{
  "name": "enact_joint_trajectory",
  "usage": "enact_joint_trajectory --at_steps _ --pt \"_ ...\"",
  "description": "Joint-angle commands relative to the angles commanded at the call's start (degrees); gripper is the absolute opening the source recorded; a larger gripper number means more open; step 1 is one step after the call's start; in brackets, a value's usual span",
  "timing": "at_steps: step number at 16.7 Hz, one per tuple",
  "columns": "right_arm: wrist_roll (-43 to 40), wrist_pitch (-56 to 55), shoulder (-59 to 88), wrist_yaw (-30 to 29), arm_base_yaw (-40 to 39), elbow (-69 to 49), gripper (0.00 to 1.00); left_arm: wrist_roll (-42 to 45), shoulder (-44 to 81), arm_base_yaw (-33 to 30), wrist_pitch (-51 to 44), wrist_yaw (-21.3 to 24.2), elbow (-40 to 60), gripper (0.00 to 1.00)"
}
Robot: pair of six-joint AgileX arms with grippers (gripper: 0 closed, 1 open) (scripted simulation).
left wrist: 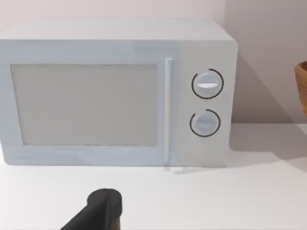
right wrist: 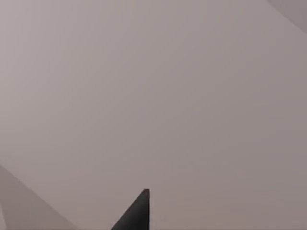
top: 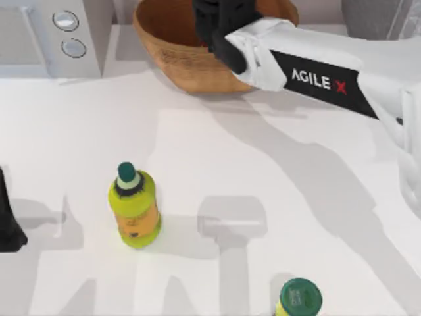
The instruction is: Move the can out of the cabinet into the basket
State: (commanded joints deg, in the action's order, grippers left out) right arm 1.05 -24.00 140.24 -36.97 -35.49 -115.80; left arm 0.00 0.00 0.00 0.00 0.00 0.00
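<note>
The basket (top: pixel 177 62) is a tan-brown woven wicker bowl with ribbed walls, sitting at the upper middle of the top view on the white table (top: pixel 263 164). Its near wall curves down toward the table and its rim runs out of the frame at the top. A slice of the same wicker wall shows at the right edge of the left wrist view (left wrist: pixel 302 88).

The right arm (top: pixel 329 79), white with a black panel lettered AGILEX, reaches in from the right edge of the top view toward the upper middle. Its black gripper (top: pixel 220 23) hangs over the basket's opening, covering part of the far rim. The fingers merge into one dark mass there, so I cannot tell whether they are spread or closed, or whether anything sits between them; the can may be hidden under them. The right wrist view gives a plain grey surface and one dark fingertip (right wrist: pixel 136 213) at the lower edge.

The left gripper (top: pixel 10 220) is parked at the left edge of the top view, low on the table; how its fingers stand cannot be told either.

A white microwave (top: pixel 52 36) with two round knobs stands at the upper left. A yellow-green bottle (top: pixel 133 207) with a green cap stands at lower left of centre, and a second bottle (top: pixel 299 299) at the bottom edge, right of centre.
</note>
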Motion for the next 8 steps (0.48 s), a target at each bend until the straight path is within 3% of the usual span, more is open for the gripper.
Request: enact_joint_trajectory --at_steps 8 --pt "0.0 0.0 0.0 0.0 0.0 0.0 1.00 0.0 0.0 0.0 0.0 0.0 0.0 1.00"
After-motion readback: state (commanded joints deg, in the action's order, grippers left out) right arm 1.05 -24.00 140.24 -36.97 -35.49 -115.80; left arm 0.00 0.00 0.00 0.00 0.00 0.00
